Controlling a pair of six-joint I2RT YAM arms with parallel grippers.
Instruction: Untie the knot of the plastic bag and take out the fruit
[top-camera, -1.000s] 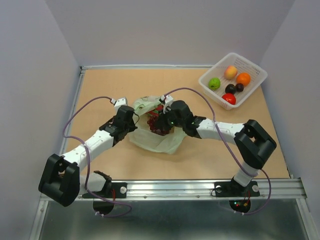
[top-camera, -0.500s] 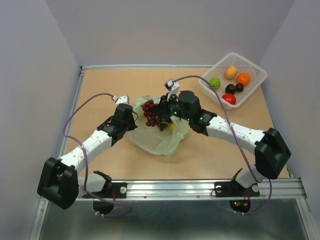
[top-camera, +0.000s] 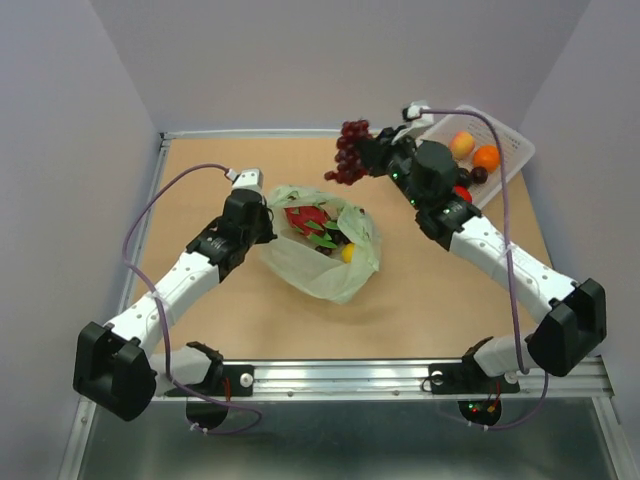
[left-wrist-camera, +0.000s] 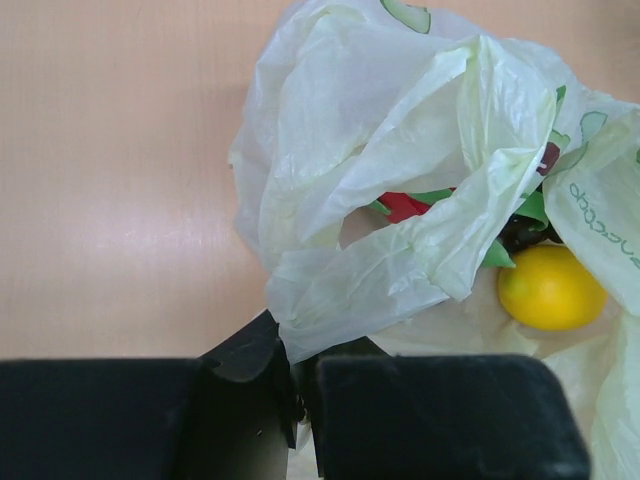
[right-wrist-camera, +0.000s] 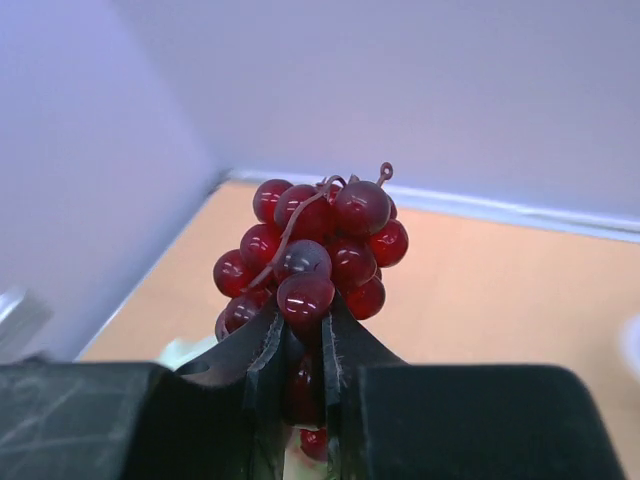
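Each of the two arms is built of white, rounded plastic links, the left arm and the right arm alike, joined by bulky matte black joint housings. A thin purple cable loops along each one to a small white connector by the wrist. Black base brackets carry silver screws, and tiny green lamps glow on the right wrist. The left end effector and right end effector have wide, flat black fingers.

Dark grapes in right tool
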